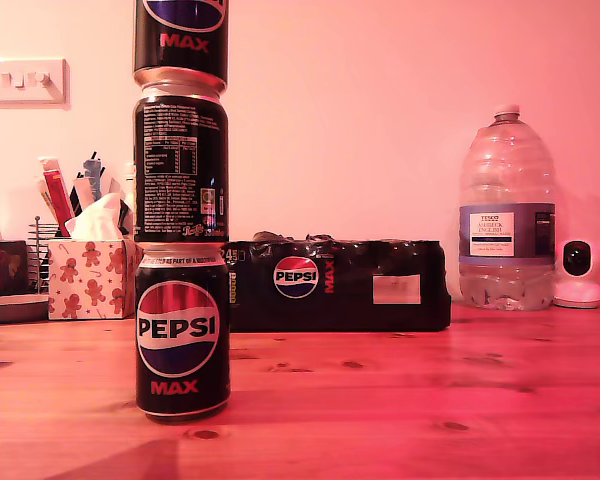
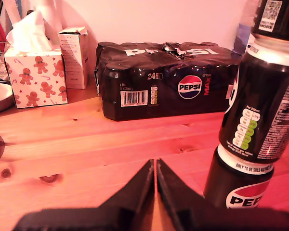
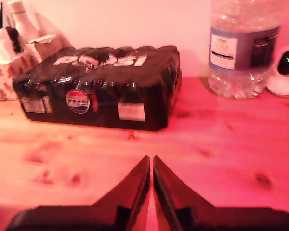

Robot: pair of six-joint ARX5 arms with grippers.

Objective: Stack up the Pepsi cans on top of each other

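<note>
My first hand (image 2: 155, 166) was closed and held nothing; my second hand (image 3: 151, 163) was likewise closed and empty.

You see my second gripper (image 3: 151, 161) with its jaws pressed together above the wooden table (image 3: 221, 144). Beyond it lies the black Pepsi multipack (image 3: 101, 89). A clear water bottle (image 3: 241, 48) and a small white camera (image 3: 285, 72) stand near the multipack, by the wall.
</note>
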